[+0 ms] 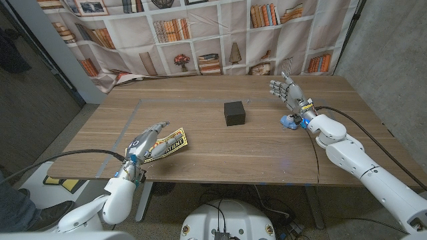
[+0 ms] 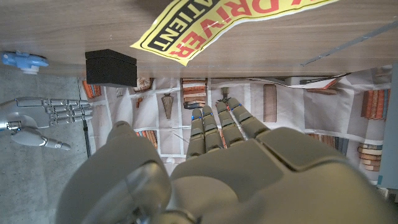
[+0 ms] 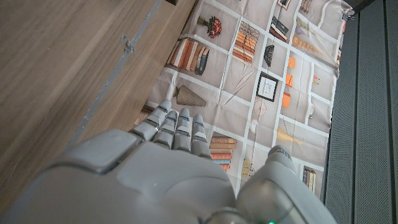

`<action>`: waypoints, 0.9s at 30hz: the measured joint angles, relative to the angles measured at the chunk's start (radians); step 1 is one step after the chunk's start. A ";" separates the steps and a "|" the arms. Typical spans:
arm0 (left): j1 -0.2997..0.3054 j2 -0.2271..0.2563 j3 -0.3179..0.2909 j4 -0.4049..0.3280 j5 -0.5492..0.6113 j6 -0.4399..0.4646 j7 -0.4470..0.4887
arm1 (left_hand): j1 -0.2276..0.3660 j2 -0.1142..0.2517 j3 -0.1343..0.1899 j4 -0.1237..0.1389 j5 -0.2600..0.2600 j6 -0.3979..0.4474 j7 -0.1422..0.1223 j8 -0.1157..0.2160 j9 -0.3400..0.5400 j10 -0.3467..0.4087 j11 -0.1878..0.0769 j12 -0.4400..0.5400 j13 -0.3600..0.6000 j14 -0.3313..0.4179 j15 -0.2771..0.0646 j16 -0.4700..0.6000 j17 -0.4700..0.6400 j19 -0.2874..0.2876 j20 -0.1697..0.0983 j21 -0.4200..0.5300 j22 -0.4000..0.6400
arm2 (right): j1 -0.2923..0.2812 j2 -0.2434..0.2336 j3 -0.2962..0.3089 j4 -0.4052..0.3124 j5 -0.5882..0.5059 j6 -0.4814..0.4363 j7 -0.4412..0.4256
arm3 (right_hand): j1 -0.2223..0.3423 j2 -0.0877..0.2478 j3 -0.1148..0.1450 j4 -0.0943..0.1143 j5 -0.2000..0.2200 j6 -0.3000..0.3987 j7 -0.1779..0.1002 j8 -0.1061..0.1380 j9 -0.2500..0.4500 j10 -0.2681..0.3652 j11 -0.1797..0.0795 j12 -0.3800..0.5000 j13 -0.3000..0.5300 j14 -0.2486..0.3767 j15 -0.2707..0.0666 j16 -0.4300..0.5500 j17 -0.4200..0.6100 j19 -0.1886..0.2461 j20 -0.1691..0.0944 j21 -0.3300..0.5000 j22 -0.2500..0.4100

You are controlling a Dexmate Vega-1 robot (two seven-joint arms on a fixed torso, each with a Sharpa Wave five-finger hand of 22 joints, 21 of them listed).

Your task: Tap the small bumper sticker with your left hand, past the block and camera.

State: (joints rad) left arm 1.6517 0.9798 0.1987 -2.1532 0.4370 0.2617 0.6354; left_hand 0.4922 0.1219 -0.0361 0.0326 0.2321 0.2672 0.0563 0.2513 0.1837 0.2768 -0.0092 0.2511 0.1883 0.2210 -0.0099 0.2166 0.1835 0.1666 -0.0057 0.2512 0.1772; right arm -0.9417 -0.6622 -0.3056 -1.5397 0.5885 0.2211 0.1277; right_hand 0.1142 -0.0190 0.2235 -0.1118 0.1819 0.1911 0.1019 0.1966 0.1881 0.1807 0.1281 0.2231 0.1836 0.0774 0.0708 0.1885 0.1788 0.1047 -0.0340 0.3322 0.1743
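A yellow and black bumper sticker (image 1: 169, 144) (image 2: 211, 25) lies on the wooden table (image 1: 200, 160) near its front left. My left hand (image 1: 148, 142) (image 2: 217, 168) reaches over the sticker's left end, fingers straight and close together, holding nothing. Whether the fingers touch the sticker I cannot tell. A black block (image 1: 234, 113) (image 2: 111, 67) stands at mid-table. A small blue object (image 1: 290, 121) (image 2: 23, 60) sits right of it, by my right wrist. Above that object my right hand (image 1: 288, 91) (image 2: 43, 115) (image 3: 168, 168) stands upright, fingers spread and empty.
A thin grey tape line (image 1: 137, 107) (image 3: 118, 68) runs across the table's left and back part. A bookshelf-print curtain (image 1: 200, 33) hangs behind the table. The right arm's black cable (image 1: 347, 123) lies along the table's right side.
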 measured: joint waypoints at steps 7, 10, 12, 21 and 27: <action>-0.022 0.031 0.046 -0.032 0.044 0.103 -0.034 | 0.019 0.026 0.017 -0.010 0.000 0.003 -0.003 -0.003 0.000 0.003 -0.003 -0.004 0.000 0.008 0.003 0.000 -0.002 0.007 -0.007 -0.004 0.000 | -0.003 -0.008 0.000 -0.004 0.006 -0.011 0.004 | 0.000 0.000 0.000 0.000 0.000 0.000 0.000 0.000 0.000 0.000 0.000 0.000 0.000 0.000 0.000 0.000 0.000 0.000 0.000 0.000 0.000; -0.038 0.044 0.077 -0.048 0.066 0.158 -0.055 | 0.041 0.048 0.039 -0.019 -0.008 -0.010 -0.002 -0.017 0.000 -0.002 -0.007 -0.018 0.000 0.005 0.000 -0.013 -0.002 0.006 -0.007 -0.013 0.000 | -0.003 -0.013 0.002 -0.005 0.007 -0.016 0.008 | 0.004 0.004 0.000 0.000 0.000 0.000 0.000 0.000 0.000 0.000 0.000 0.000 0.000 0.000 0.000 0.000 0.000 0.000 0.000 0.000 0.000; -0.044 0.048 0.088 -0.053 0.075 0.184 -0.065 | 0.057 0.064 0.059 -0.024 -0.008 -0.019 -0.002 -0.019 0.000 -0.014 -0.008 -0.023 0.000 -0.006 -0.002 -0.017 -0.002 0.002 -0.011 -0.019 0.000 | -0.003 -0.014 0.003 -0.005 0.008 -0.017 0.009 | 0.004 0.004 0.000 0.000 0.000 0.000 0.000 0.000 0.000 0.000 0.000 0.000 0.000 0.000 0.000 0.000 0.000 0.000 0.000 0.000 0.000; -0.087 0.077 0.145 -0.079 0.089 0.274 -0.106 | 0.101 0.072 0.098 -0.034 -0.019 -0.028 -0.005 -0.030 0.001 -0.024 -0.009 -0.031 0.000 -0.018 -0.001 -0.021 0.001 -0.007 -0.012 -0.027 0.001 | -0.003 -0.021 0.004 -0.005 0.013 -0.030 0.014 | 0.004 0.004 0.000 0.000 0.000 0.000 0.000 0.000 0.000 0.000 0.000 0.000 0.000 0.000 0.000 0.000 0.000 0.004 -0.004 -0.008 0.000; -0.120 0.082 0.177 -0.074 0.072 0.290 -0.117 | 0.068 0.039 0.081 -0.009 -0.031 -0.021 -0.005 -0.030 0.005 -0.016 -0.009 -0.031 0.000 -0.014 -0.005 -0.021 0.001 -0.006 -0.012 -0.027 0.002 | -0.012 -0.026 0.008 -0.012 0.013 -0.034 0.008 | 0.004 0.004 0.000 0.000 0.000 0.000 0.000 0.000 0.000 0.000 0.000 0.000 0.000 0.000 0.000 0.000 0.000 0.006 -0.005 -0.008 0.000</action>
State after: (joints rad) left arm 1.5318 1.0615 0.3753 -2.2267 0.5087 0.5520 0.5184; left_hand 0.5606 0.1613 0.0444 0.0240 0.2011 0.2467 0.0518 0.2217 0.1888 0.2605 -0.0181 0.2203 0.1884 0.2069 -0.0144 0.1956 0.1841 0.1602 -0.0178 0.2241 0.1795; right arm -0.9532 -0.6880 -0.2971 -1.5513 0.6018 0.1872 0.1352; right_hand 0.1181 -0.0151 0.2236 -0.1117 0.1819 0.1910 0.1019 0.1966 0.1881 0.1807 0.1281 0.2231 0.1835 0.0774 0.0707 0.1885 0.1788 0.1103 -0.0395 0.3244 0.1743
